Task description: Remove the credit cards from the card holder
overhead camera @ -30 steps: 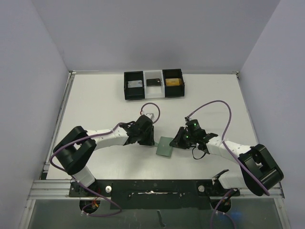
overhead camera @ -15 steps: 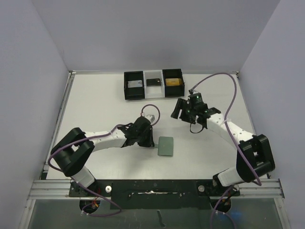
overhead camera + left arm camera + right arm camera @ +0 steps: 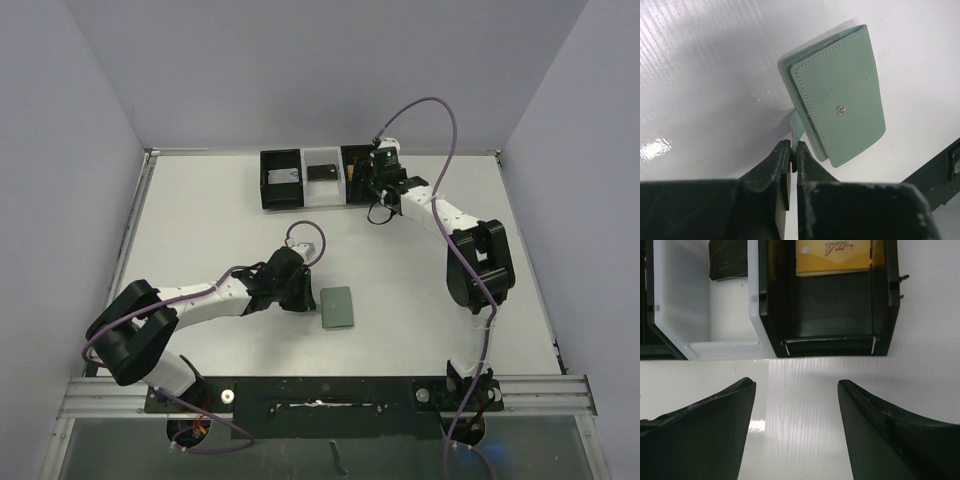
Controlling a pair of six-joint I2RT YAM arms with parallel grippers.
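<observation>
The sage-green card holder [image 3: 337, 308] [image 3: 840, 107] lies folded shut on the white table, snap button up. My left gripper [image 3: 299, 297] [image 3: 794, 145] is at its left edge, shut on a thin green flap of the holder. Of the credit cards, a gold one [image 3: 834, 257] lies in the right black box [image 3: 882, 305], a dark one [image 3: 321, 171] in the white middle bin [image 3: 700, 340], and a pale grey one [image 3: 283, 178] in the left black box [image 3: 268, 190]. My right gripper [image 3: 372, 192] [image 3: 796, 385] hovers open and holding nothing just in front of the gold card's box.
The three boxes stand in a row at the back of the table. A black rail [image 3: 330, 392] runs along the near edge by the arm bases. Purple cables loop over both arms.
My right arm left the card holder, opened and swung to the back boxes. My left gripper shut on the holder's flap and shifted a little left with the holder.
</observation>
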